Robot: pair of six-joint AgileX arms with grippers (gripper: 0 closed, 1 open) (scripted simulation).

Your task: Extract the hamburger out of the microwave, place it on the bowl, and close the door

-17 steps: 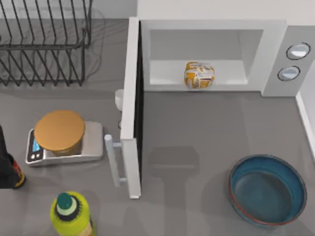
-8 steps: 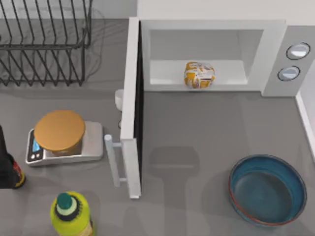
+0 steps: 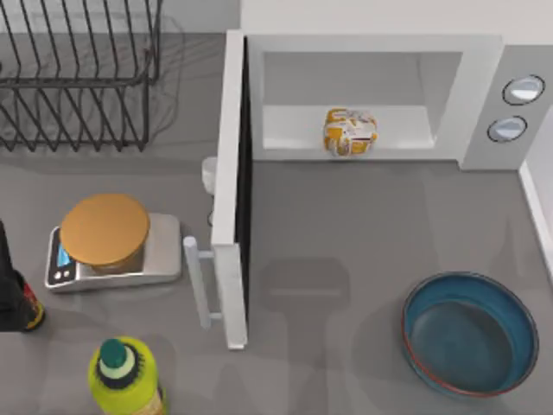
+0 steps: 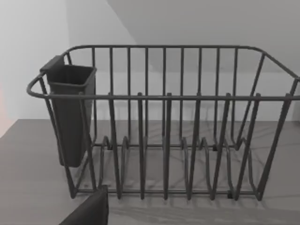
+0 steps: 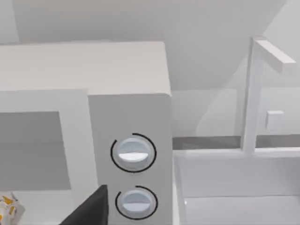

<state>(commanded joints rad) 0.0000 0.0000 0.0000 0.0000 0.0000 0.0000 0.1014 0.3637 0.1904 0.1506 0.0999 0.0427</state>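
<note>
One hamburger [image 3: 350, 131] sits at the microwave [image 3: 484, 95] cavity's front edge, door [image 3: 232, 186] swung wide; either hand's grip: cannot tell.

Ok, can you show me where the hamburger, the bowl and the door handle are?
hamburger [image 3: 350, 131], top view, middle of its wrapper.
bowl [image 3: 413, 304], top view, left rim.
door handle [image 3: 195, 278], top view, middle of the white bar.

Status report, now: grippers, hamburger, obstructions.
Hamburger sits at microwave cavity front edge. Door swung wide open. Bowl waits near right, nothing in it. Path between them unobstructed.
</note>
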